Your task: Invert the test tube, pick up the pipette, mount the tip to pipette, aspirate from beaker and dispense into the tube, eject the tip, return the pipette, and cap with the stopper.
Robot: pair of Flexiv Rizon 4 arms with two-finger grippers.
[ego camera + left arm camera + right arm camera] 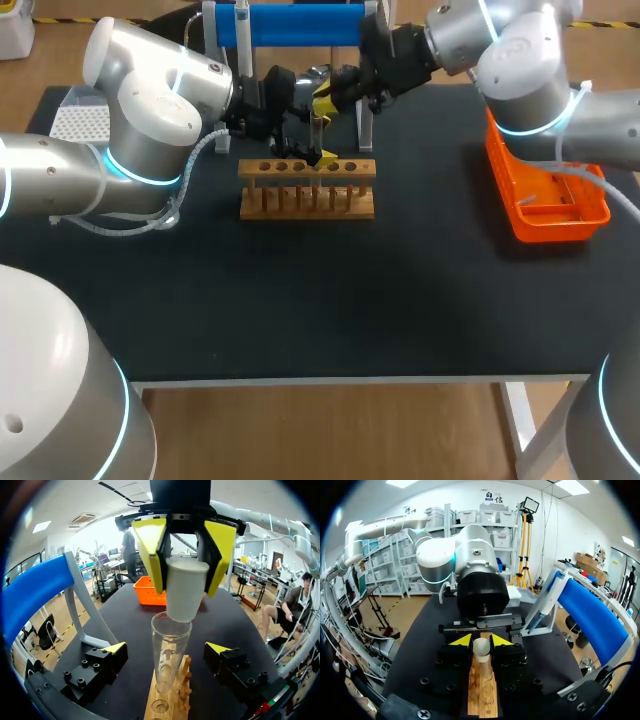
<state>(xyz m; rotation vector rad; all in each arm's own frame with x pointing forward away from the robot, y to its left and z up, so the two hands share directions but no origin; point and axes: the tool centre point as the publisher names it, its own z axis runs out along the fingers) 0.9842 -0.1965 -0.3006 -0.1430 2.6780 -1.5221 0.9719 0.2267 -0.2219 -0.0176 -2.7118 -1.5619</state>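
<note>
A glass test tube point(166, 652) stands upright in the wooden rack point(307, 190). A white stopper point(186, 587) is pinched between the yellow tips of my right gripper point(185, 555), and its lower end sits at the tube's mouth. The right wrist view looks at a slant at this, with my right gripper point(481, 641) shut on the stopper point(481, 649). My left gripper point(167, 650) is open wide, one finger on each side of the tube below its rim, and neither touches the glass.
The blue pipette stand point(300, 25) rises just behind the rack, close to both wrists. An orange tray point(545, 205) lies at the right, and a white tip box point(80, 122) at the far left. The dark tabletop in front of the rack is bare.
</note>
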